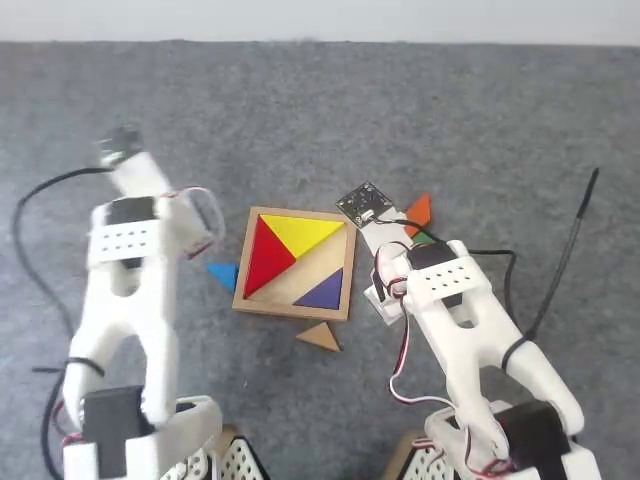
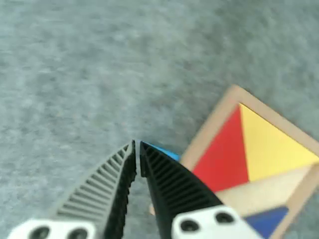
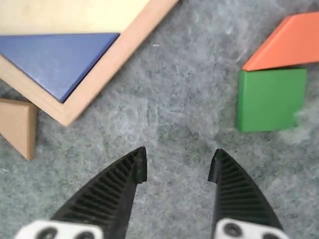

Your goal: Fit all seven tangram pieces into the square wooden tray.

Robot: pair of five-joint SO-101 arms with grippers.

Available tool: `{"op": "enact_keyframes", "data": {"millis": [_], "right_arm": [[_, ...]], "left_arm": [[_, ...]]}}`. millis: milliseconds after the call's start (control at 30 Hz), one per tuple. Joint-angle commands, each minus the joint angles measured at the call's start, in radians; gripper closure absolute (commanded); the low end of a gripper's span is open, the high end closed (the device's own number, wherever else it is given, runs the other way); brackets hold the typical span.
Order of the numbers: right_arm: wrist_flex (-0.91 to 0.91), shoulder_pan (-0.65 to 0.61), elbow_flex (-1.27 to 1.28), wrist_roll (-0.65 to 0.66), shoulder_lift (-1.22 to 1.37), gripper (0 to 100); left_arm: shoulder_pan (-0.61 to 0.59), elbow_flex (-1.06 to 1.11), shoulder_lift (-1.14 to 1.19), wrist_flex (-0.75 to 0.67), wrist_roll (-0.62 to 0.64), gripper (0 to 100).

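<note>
The square wooden tray (image 1: pixel 345 268) lies mid-table and holds a red triangle (image 1: pixel 265 258), a yellow triangle (image 1: pixel 300 232) and a dark blue triangle (image 1: pixel 322 291). A light blue triangle (image 1: pixel 223 273) rests on the carpet just left of the tray. My left gripper (image 2: pixel 137 144) is shut and empty above the carpet, with the light blue triangle (image 2: pixel 164 152) just past its tips. My right gripper (image 3: pixel 178 162) is open over bare carpet right of the tray, with a green square (image 3: pixel 270 99) and an orange piece (image 3: pixel 289 42) ahead of it. A tan triangle (image 1: pixel 320 337) lies below the tray.
Grey carpet (image 1: pixel 300 120) covers the table. The tray's rim (image 3: pixel 114 59) and the tan triangle (image 3: pixel 20 124) sit close beside my right gripper. Cables trail from both arms, and a black one (image 1: pixel 570 250) runs along the right side.
</note>
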Motion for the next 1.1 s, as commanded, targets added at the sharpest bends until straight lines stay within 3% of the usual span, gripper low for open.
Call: {"op": "enact_keyframes", "data": {"millis": [0,133,267,433,567,733,900,1067], "right_arm": [[-0.01,0.008,-0.008,0.009,-0.056,78.3],[0.022,-0.005,-0.008,0.017,-0.064,78.3],[0.087,-0.16,0.044,0.127,-0.217,78.3],[0.091,-0.355,0.14,0.126,-0.397,77.7],[0.025,-0.441,0.14,0.13,-0.329,73.2],[-0.128,-0.532,0.14,0.19,-0.182,74.7],[-0.223,-0.538,0.14,0.222,-0.025,73.9],[-0.199,-0.538,0.104,0.245,0.031,73.8]], "left_arm": [[0.114,-0.004,-0.051,0.0,-0.005,99],[0.041,-0.001,-0.051,-0.018,-0.005,99],[-0.074,0.036,-0.051,-0.135,-0.011,98],[-0.222,0.05,-0.051,-0.172,-0.229,98],[-0.296,0.153,-0.051,-0.215,-0.361,99],[-0.379,0.246,-0.06,-0.287,-0.479,99],[-0.428,0.248,-0.06,-0.313,-0.485,99],[-0.428,0.252,-0.06,-0.327,-0.485,99]]}}
